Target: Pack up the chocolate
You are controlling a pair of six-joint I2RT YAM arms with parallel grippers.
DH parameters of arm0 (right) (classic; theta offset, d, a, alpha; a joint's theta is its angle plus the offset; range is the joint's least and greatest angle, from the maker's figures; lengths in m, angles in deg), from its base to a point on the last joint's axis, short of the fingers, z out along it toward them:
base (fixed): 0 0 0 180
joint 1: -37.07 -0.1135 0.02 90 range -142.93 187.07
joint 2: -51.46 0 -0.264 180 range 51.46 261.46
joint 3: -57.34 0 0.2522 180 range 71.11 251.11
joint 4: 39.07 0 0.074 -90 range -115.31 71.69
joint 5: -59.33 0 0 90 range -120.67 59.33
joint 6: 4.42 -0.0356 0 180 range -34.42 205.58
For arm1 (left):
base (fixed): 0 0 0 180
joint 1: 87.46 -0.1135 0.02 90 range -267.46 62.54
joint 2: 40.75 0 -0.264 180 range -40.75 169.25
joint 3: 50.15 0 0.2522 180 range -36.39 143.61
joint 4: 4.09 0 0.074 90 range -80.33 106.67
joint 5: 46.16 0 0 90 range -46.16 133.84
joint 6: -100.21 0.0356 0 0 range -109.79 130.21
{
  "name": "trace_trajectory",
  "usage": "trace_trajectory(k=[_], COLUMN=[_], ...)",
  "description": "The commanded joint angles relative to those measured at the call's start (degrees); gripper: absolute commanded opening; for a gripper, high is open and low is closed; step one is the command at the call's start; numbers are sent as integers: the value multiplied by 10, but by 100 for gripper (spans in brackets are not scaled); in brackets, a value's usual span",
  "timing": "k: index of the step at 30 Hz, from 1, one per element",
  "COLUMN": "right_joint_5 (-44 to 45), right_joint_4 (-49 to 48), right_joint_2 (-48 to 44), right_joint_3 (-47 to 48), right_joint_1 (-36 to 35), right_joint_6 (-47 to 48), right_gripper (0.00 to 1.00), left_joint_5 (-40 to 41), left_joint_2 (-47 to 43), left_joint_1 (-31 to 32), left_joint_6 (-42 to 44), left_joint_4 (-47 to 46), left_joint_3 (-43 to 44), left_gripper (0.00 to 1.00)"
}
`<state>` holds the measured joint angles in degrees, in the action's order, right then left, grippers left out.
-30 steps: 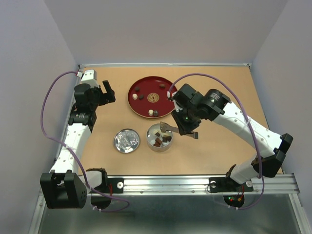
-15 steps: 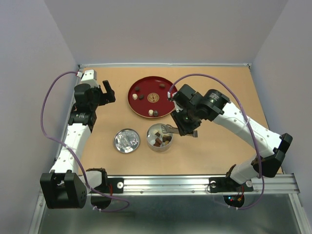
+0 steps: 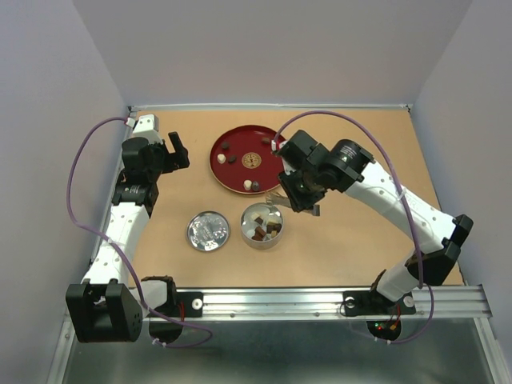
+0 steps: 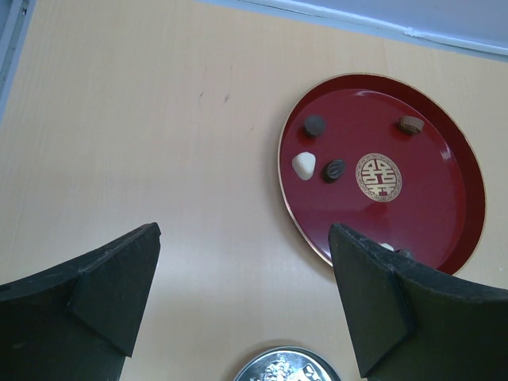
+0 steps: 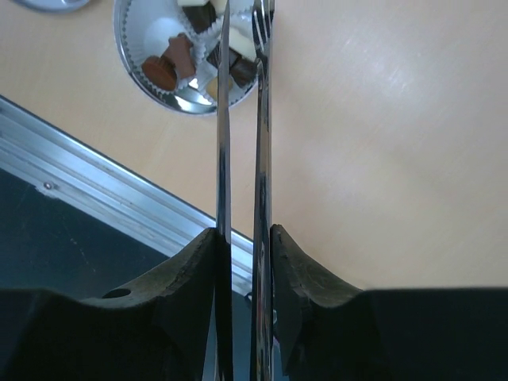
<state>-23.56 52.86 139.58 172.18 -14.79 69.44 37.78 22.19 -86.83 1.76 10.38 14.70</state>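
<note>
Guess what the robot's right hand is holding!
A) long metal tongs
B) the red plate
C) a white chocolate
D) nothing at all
A: in the right wrist view, the right gripper has its fingers squeezed onto the two shiny blades of the long metal tongs.

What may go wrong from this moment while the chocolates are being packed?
The tongs are long and thin in the right gripper; they may twist or slip. Their tips are near the tin, which may be pushed. The small chocolate pieces on the red plate may roll away.
</note>
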Motion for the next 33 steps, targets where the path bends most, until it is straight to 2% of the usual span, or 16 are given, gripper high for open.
trace_trajectory(k=[1, 9, 15, 19, 27, 33], right_joint_5=[38, 54, 90, 112, 117, 125], right_joint_4=[-34, -150, -219, -260, -280, -289], right_joint_2=[14, 85, 157, 218, 347, 394], right_joint_3=[71, 87, 142, 193, 302, 327], right_joint_1=[-5, -5, -4, -2, 10, 17], right_joint_6=[17, 72, 120, 153, 197, 212], right_gripper=[37, 37, 37, 41, 42, 45], left_joint_5=[-9, -8, -10, -11, -14, -18], left_joint_2=[-2, -1, -1, 1, 3, 6], left_joint_1=[-2, -1, -2, -2, -2, -2], left_joint_6=[0, 1, 0, -1, -1, -2], left_joint_4=[-17, -17, -17, -18, -18, -18], left_joint_3=[9, 9, 9, 9, 11, 12], left_gripper=[99, 99, 99, 99, 99, 99])
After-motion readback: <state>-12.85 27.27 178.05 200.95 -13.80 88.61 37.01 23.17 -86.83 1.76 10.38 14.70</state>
